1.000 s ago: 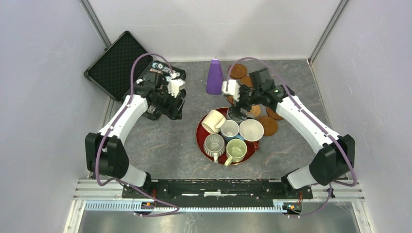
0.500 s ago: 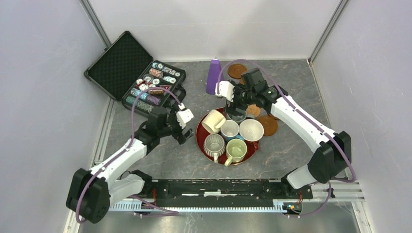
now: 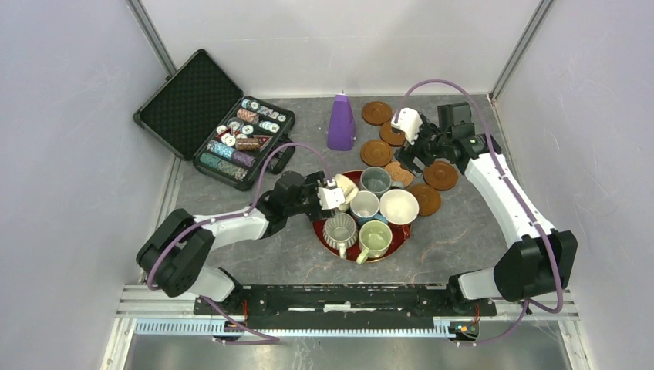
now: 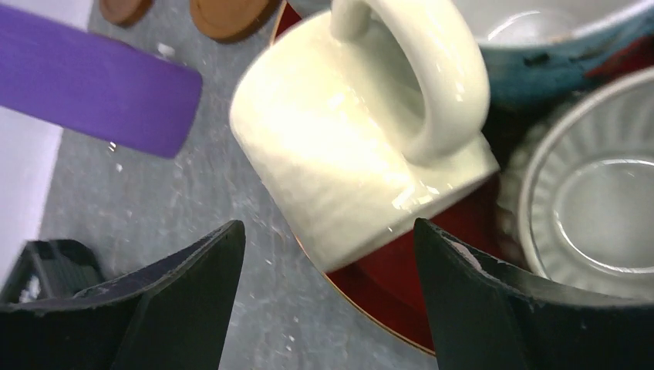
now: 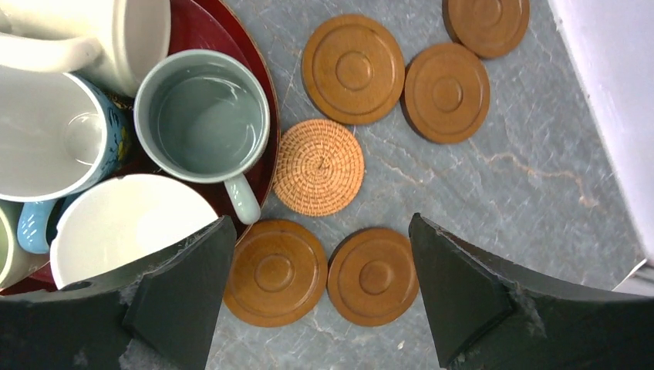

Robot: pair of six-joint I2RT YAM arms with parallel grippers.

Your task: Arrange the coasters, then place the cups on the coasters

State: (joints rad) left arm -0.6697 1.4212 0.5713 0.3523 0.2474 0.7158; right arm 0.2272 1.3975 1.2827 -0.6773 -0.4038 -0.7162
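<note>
Left jaws: wide, empty. Cream mug (image 4: pixel 347 146) lies tipped at their 12 o'clock on the tray (image 4: pixel 378 289) rim, axis 10-to-4 o'clock. Right jaws: wide, above coasters (image 5: pixel 275 271).

Mugs (image 3: pixel 399 206) clustered, cream mug (image 4: pixel 347 162) on its side, coasters (image 5: pixel 354 69) alongside

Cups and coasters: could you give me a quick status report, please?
Left claw open, at tipped cream mug. Right claw open above coasters. Cups all on red tray, none on coasters. Purple cone stands clear.
</note>
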